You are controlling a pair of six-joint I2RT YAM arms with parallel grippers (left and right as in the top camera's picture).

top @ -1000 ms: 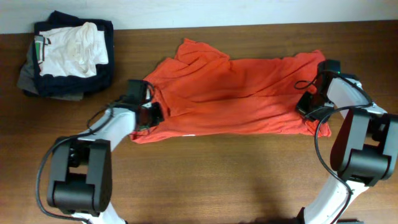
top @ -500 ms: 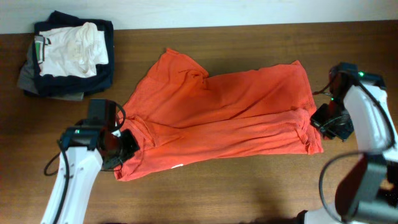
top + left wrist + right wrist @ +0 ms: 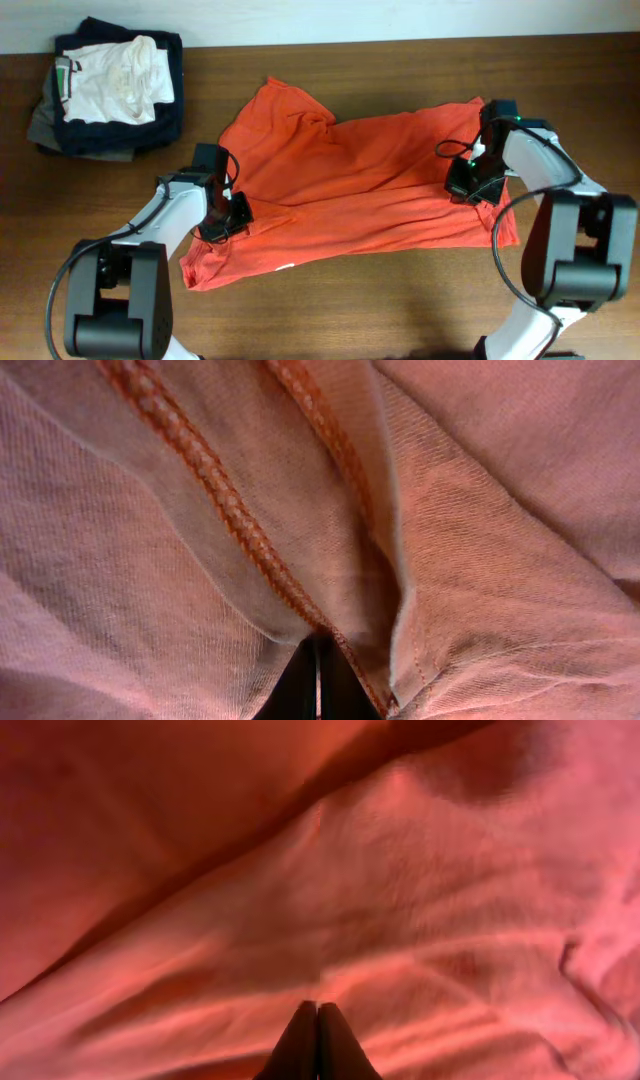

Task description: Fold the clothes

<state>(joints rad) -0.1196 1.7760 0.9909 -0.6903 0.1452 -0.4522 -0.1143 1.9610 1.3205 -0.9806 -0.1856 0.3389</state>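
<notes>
T-shirt (image 3: 360, 190) at frame centre, spread crosswise and rumpled, no tidy fold visible; I judge the folding barely begun, sleeves and halves yet to do; my left gripper (image 3: 232, 213) and right gripper (image 3: 467, 186) each show tips together, clamped on its cloth; bare table (image 3: 400, 310) lies below the hem; stacked garments (image 3: 110, 85) upper left, well apart.

The left arm (image 3: 165, 212) and right arm (image 3: 542, 160) look alike: rounded white link shells joined by black joint housings, each with a bulky dark grey elbow joint partway along. A thin black cable (image 3: 72, 265) loops beside each arm. A small green light (image 3: 518, 122) glows near the right wrist. The left claw (image 3: 318, 665) and right claw (image 3: 318, 1025) each show two smooth dark fingers narrowing to a point.
</notes>
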